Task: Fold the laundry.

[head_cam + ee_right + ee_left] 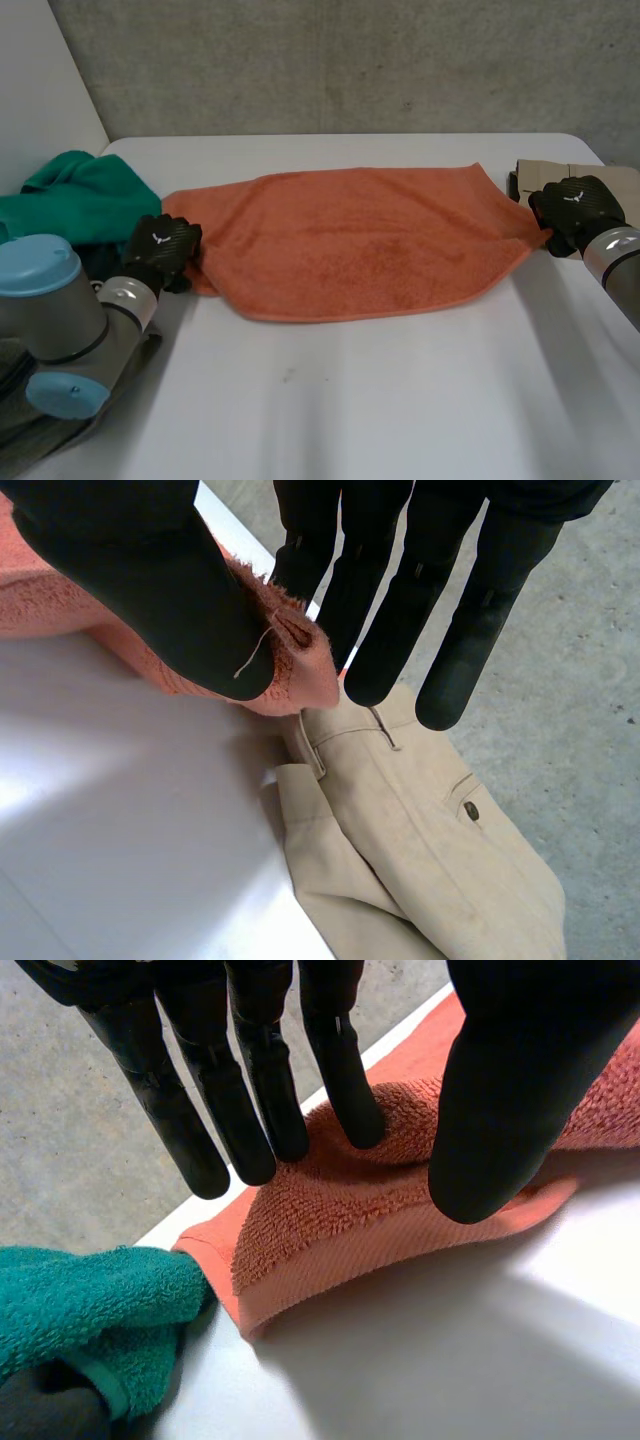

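Because the towel (360,245) looks soft, light and limp, its ends suit gripping, and the left hand (162,245) and right hand (575,208) each pinch one there.

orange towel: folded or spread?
Spread: orange towel lies flat across the table, left hand and right hand pinching opposite ends. Single or doubled layer: cannot tell.

white table (400,400) | grey concrete wall (350,60) behind it | grey floor (590,720) beside table

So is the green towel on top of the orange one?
No, the green towel lies beside the orange towel at its end.
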`<control>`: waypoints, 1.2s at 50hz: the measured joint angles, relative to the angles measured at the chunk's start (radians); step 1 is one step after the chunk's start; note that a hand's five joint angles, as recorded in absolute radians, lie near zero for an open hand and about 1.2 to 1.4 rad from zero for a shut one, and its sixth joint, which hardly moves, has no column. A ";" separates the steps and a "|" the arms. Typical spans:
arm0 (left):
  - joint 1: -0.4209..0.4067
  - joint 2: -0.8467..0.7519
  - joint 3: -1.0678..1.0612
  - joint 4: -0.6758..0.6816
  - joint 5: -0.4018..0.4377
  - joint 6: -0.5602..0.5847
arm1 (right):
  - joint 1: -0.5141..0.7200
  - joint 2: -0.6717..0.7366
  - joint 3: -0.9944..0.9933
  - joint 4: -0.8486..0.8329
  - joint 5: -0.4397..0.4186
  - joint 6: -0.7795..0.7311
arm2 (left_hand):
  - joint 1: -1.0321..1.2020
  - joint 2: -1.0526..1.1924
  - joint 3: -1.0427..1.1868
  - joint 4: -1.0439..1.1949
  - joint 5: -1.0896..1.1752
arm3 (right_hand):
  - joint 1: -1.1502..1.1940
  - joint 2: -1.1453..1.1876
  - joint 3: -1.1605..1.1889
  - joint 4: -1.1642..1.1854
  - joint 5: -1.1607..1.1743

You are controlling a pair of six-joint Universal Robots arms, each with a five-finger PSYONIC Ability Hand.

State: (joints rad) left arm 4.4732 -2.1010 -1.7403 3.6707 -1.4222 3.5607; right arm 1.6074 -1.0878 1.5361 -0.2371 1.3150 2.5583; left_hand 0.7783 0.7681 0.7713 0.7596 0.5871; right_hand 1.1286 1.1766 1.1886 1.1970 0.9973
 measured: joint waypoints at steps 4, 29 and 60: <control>-0.004 -0.046 0.048 -0.001 0.003 -0.003 | 0.003 0.002 0.004 -0.004 0.001 -0.002 | -0.162 -0.141 -0.143 -0.141 -0.142 | 0.000 0.000 0.000 0.000 0.000; -0.045 -0.233 0.318 -0.118 0.005 -0.007 | 0.000 0.035 0.000 -0.021 0.005 -0.034 | -0.263 -0.249 -0.255 -0.238 -0.243 | 0.000 0.000 0.000 0.000 0.000; 0.078 0.306 -0.172 -0.496 0.125 0.194 | -0.225 -0.243 0.061 0.838 -0.085 -0.731 | 0.350 0.422 0.411 0.434 0.387 | 0.000 0.001 0.004 0.001 0.004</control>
State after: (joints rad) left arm 4.5512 -1.7953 -1.9119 3.1746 -1.2976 3.7542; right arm 1.3826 -1.3306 1.5973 0.6014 1.2303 1.8274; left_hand 1.1285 1.1904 1.1827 1.1934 0.9742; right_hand 1.1286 1.1778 1.1925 1.1979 1.0014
